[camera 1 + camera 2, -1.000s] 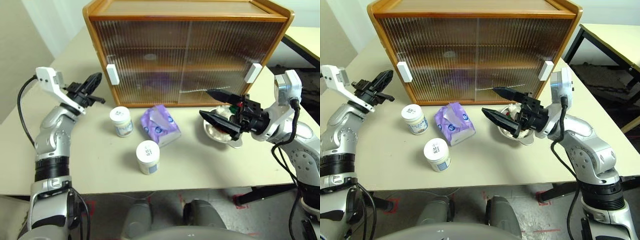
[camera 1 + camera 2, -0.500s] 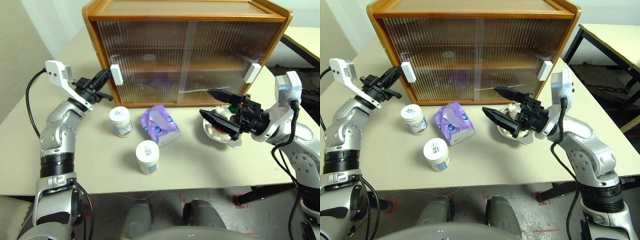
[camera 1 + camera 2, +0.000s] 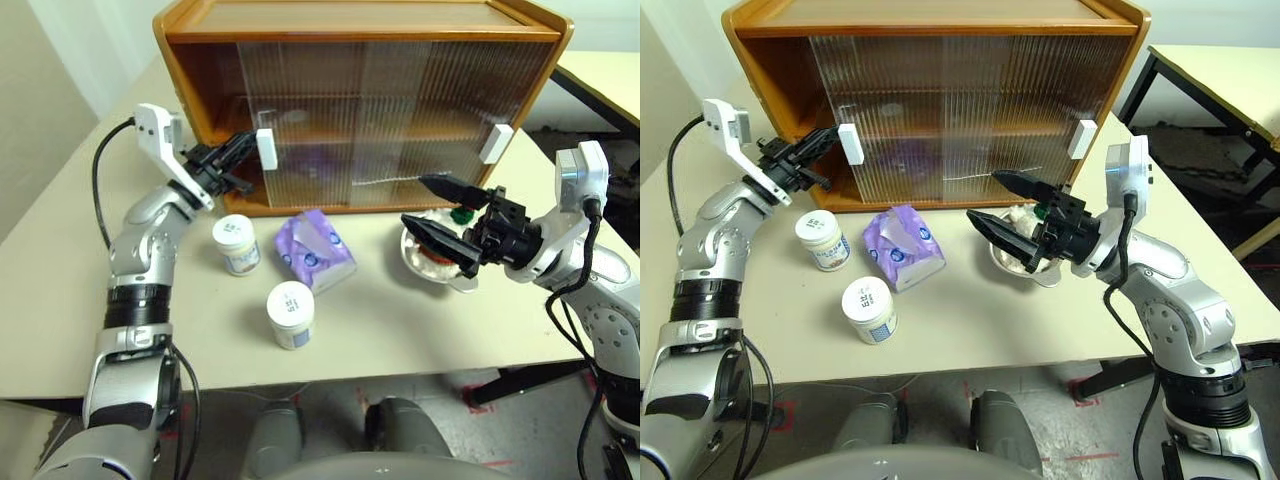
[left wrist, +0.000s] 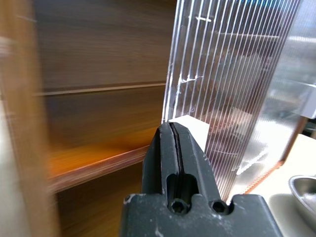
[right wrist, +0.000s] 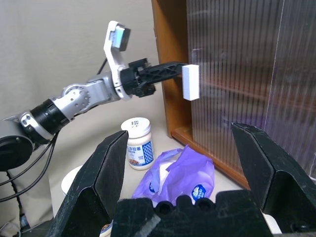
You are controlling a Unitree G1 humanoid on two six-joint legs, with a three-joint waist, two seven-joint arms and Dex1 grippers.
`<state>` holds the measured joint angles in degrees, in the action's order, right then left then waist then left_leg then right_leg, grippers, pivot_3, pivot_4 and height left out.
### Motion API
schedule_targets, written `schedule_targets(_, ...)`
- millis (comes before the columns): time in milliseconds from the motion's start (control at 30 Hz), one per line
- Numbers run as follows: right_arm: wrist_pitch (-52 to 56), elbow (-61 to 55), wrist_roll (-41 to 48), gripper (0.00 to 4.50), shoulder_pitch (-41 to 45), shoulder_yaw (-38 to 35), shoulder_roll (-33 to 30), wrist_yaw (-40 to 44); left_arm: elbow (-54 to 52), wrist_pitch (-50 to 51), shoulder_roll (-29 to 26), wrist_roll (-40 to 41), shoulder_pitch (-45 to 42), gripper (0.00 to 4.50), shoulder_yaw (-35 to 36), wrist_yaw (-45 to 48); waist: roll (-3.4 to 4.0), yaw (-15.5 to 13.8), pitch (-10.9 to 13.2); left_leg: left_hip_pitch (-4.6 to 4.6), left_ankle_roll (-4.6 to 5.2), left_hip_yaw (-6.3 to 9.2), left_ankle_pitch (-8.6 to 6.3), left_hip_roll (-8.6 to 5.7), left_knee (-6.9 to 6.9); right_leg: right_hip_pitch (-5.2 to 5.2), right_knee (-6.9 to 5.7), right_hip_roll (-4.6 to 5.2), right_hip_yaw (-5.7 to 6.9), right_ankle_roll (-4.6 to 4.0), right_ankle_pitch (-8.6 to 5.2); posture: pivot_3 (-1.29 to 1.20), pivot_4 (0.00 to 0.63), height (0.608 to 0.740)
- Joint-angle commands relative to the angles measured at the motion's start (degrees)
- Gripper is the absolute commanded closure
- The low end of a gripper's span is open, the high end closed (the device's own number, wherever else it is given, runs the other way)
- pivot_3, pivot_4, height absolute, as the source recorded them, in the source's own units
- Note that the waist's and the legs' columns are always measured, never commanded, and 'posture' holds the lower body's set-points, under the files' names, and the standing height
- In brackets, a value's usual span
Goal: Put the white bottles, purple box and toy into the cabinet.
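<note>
Cabinet (image 3: pixel 360 30): stands at the back of the table (image 3: pixel 60 290); its left sliding door (image 3: pixel 300 120) is pushed partly aside, so the left end is open and the middle shelf shows there.
Left gripper (image 3: pixel 243 146): fingers pressed together, tips against the white handle (image 3: pixel 266 150) on the left door's edge, in front of the open left end of the cabinet.
Right gripper (image 3: pixel 432 205): fingers spread wide with nothing between them, in front of the cabinet's right half, hanging just above the bowl (image 3: pixel 432 268).
Toy (image 3: pixel 1018 222): white and fluffy, lying in the bowl in front of the cabinet's right door, just under the right gripper; its colours are hard to make out behind the fingers.
Purple box (image 3: pixel 315 250): on the table just in front of the cabinet's middle, between the two grippers and touched by neither.
White bottles: one bottle (image 3: pixel 236 243) stands before the cabinet's left part, below the left gripper and apart from it; the other bottle (image 3: pixel 290 314) stands farther out from the cabinet, near the table's front edge.
</note>
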<state>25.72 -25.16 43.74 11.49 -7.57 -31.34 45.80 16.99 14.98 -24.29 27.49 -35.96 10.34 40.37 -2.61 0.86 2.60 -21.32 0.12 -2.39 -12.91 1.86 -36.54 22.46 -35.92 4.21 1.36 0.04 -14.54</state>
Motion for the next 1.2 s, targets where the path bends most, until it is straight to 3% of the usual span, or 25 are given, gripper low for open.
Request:
schedule_targets(33, -0.7, -1.3, -0.2, 0.00, -0.4, -0.8, -0.1, -0.5, 1.0, -0.1, 0.6, -0.8, -1.5, 4.48, -1.2, 1.6, 0.00, 0.2, 0.0, 0.00, 0.00, 0.00, 0.00, 0.01, -0.01, 0.00, 0.00, -0.01, -0.01, 0.00, 0.00, -0.08, 0.000, 0.740)
schedule_targets(233, -0.8, -1.7, -0.1, 0.00, -0.4, -1.3, 0.0, -1.4, 0.9, 0.9, 0.6, -1.5, -1.7, 4.48, -1.8, 2.7, 0.01, 1.5, 0.0, 0.03, 0.00, 0.01, 0.00, 0.06, -0.03, 0.00, -0.03, -0.07, -0.07, 0.01, 0.02, -0.09, 0.000, 0.740)
schedule_targets(700, -0.8, -2.1, 0.4, 0.00, 0.2, -1.4, 0.1, -2.6, 2.1, 1.6, 0.6, -4.0, -0.7, 4.48, -4.1, 4.7, 0.02, 1.3, 0.0, -0.04, -0.20, 0.00, -0.16, 0.13, -0.50, -0.03, -0.10, -0.13, -0.15, 0.07, 0.24, -0.11, 0.000, 0.740)
schedule_targets(1200, -0.5, -3.6, 0.9, 0.00, -0.8, -2.7, 0.1, -3.8, 9.4, -1.8, 3.3, -6.7, -4.0, 4.48, -6.1, 6.7, 0.04, 1.9, 0.0, -0.06, -0.10, -0.03, -0.10, 0.15, -0.50, -0.02, -0.06, -0.17, -0.16, 0.07, 0.26, -0.14, 0.000, 0.740)
